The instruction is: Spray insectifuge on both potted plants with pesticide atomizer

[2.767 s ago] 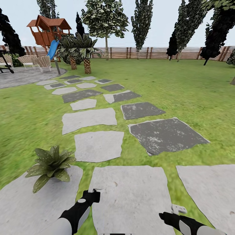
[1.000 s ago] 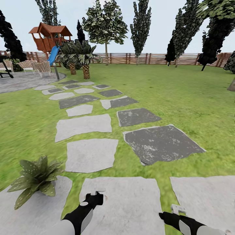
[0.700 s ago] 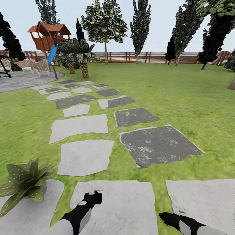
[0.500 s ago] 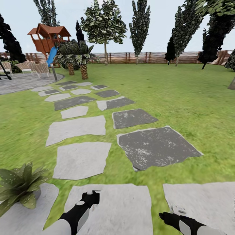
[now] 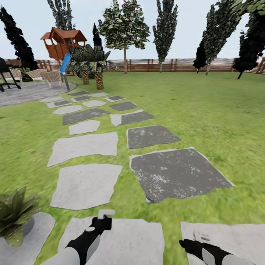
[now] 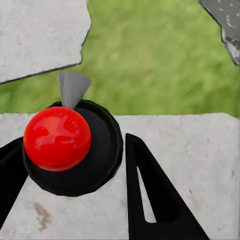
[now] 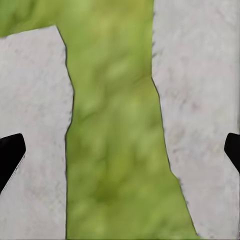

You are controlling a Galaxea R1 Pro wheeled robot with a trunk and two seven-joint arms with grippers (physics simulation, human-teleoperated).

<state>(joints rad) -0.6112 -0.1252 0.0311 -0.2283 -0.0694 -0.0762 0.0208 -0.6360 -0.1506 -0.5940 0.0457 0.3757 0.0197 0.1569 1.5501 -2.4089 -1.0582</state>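
Left gripper (image 5: 102, 222) is clamped on the pesticide atomizer (image 6: 100, 160). In the left wrist view its black round head with the red knob sits between the two black fingers (image 6: 150, 195), and the grey nozzle tip points straight ahead over the grass strip (image 6: 150, 60).

Right gripper (image 5: 198, 238) is spread wide and carries nothing. Its fingertips (image 7: 10, 152) sit at the far edges of the right wrist view, with bare slab and grass between them.

One potted plant (image 5: 14, 217) is on a light slab (image 5: 36, 235) well off to the outer side of the left gripper, roughly level with it. It's cut by the head view's edge.

Ahead of both grippers are a light stepping stone (image 5: 84, 186) and a dark stepping stone (image 5: 176, 175). The path runs on to the palm (image 5: 92, 60), the playhouse (image 5: 62, 40) and the fence (image 5: 176, 64).

Risks, as I judge them:
- The nozzle faces away from the plant. Spraying now wets grass and stone, with no coverage.
- The plant is at the edge of view. Turning the base towards it blind could clip the leaves or knock it.
- The hold is on a round head, so it could twist or slip during an arm swing and throw off the aim.
- I can't see from here how well the fingers are seated.
- Spraying from one side would probably leave the far leaves dry.
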